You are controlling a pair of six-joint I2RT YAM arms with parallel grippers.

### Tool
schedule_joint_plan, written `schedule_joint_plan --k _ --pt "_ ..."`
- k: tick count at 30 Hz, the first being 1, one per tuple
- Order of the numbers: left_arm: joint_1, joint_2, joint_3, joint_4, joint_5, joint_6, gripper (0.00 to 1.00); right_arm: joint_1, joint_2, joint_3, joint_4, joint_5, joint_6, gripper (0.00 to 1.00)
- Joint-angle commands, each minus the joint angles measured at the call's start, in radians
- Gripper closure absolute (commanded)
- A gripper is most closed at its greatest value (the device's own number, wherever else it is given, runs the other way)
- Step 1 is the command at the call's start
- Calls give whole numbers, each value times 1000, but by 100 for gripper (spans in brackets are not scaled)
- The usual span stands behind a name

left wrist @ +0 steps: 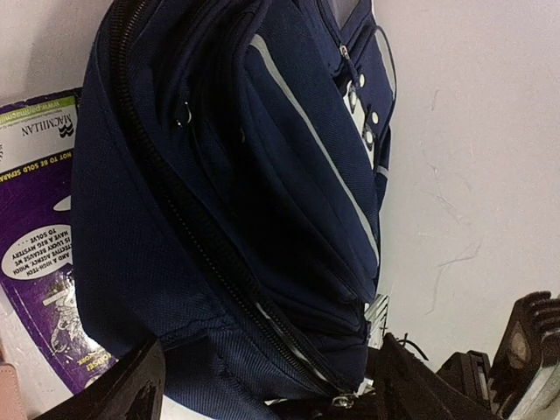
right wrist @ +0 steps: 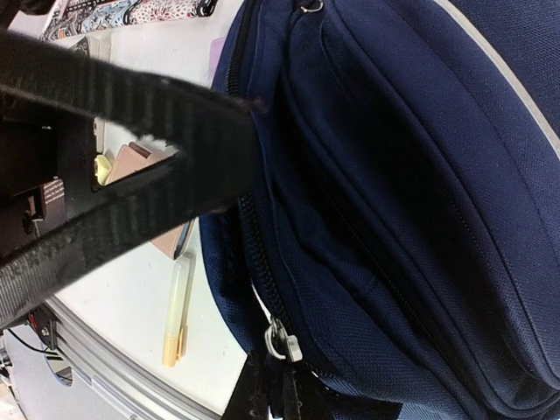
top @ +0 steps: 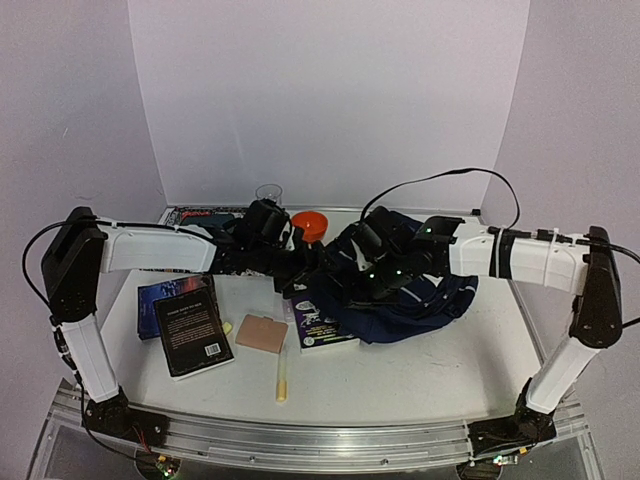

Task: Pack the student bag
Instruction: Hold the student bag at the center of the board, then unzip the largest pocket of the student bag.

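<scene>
Left gripper (left wrist: 271, 359) fingers wide apart, student bag (left wrist: 236, 201) edge lying between them, nothing pinched.
Right wrist: right gripper (right wrist: 276, 389) closed on zip pull (right wrist: 282, 339); left gripper finger crosses foreground.
Top: bag centre-right on table (top: 400, 372); books (top: 192, 328) and pen (top: 281, 376) left of it; white walls (top: 330, 100).

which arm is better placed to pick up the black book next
Left, probably. The left gripper is open and the black book lies on its side of the table. The right gripper is shut on the student bag at its zipper.
</scene>
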State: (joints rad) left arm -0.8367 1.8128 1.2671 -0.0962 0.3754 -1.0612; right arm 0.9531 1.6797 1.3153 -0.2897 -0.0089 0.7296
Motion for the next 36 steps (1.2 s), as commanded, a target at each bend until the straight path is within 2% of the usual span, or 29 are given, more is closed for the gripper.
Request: schedule_joint_plan --k 1,4,7,9,14,23,31,36 --pt "-10 33 1 89 -13 -34 27 13 14 72 51 -17 -23 100" --pt "-11 50 4 92 -11 -17 52 15 4 63 50 -31 -28 100" --pt "-11 51 6 92 -32 10 83 15 -27 26 46 -44 -33 100" --pt "-8 51 10 92 -42 27 98 15 -59 -7 34 -48 -34 100" --pt "22 49 27 64 -74 92 100 15 -149 -85 -45 -40 -40 100" --pt "173 56 59 -12 -68 221 100 14 -303 -256 -242 9 -58 100" --pt "242 139 201 -109 -67 354 100 -6 -399 -383 -368 99 -56 100" --pt "248 189 287 -168 -66 448 100 -18 -372 -418 -375 115 -27 100"
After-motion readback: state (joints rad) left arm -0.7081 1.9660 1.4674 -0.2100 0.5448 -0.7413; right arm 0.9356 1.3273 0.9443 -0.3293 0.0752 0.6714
